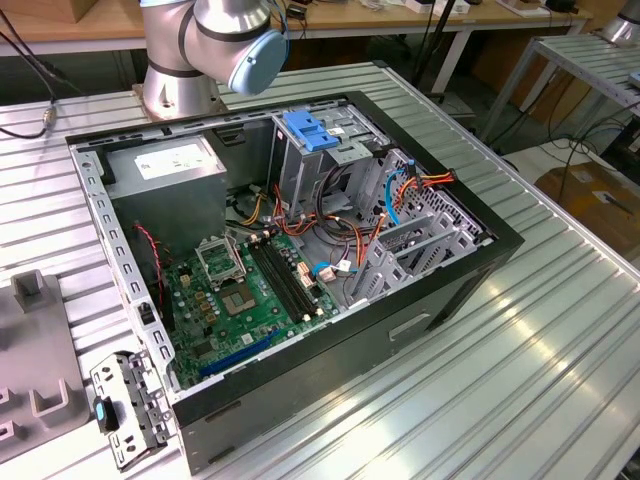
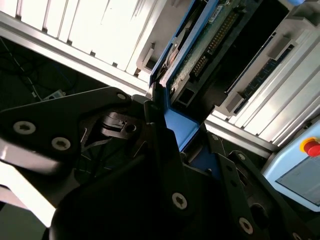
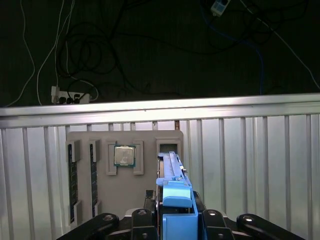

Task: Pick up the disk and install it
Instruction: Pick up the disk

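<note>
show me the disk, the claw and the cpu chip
disk [image 3: 176, 196]: first wrist view, blue carrier's end tab
claw [image 3: 177, 221]: first wrist view, midway between its fingertips
cpu chip [image 3: 124, 155]: first wrist view, middle of its metal lid

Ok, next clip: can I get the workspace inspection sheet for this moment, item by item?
Surface: ribbed aluminium table, carrying an open computer case.
Job's things: the disk, in its blue carrier, stands on edge at a grey fixture tray.
Clutter: processor chip and memory sticks in that tray; loose metal bracket beside the case.
Grippers: the gripper is shut on the disk's carrier end.
Cables: coloured wire bundles inside the case; loose leads and a power strip beyond the table's edge.
Surroundings: wooden benches behind the arm base; a pendant with a red button.
</note>
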### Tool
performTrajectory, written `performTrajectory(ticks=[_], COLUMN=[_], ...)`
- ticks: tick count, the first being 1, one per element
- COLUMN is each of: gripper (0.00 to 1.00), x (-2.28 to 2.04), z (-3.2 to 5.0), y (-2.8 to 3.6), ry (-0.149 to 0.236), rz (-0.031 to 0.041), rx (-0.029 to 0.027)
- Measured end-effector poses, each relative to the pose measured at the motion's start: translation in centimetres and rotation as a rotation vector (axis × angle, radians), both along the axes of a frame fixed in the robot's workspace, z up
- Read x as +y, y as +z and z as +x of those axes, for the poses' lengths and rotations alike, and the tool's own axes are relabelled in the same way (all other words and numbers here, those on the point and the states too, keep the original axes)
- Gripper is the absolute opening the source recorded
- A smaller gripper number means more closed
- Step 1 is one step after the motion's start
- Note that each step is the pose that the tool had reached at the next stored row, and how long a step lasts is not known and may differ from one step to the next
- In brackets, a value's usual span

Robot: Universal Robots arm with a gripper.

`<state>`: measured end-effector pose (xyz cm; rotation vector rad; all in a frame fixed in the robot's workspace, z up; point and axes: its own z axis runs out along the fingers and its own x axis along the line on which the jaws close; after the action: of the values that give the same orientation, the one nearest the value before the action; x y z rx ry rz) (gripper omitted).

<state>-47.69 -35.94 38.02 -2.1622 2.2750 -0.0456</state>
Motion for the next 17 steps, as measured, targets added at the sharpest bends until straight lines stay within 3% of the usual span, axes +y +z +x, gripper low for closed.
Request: performTrajectory(ticks=[17], gripper=[0.37], x=[0.00], z=[0.00], y=[0.71], ry=[0.000], rz=[0.0000], rx=[0.0007])
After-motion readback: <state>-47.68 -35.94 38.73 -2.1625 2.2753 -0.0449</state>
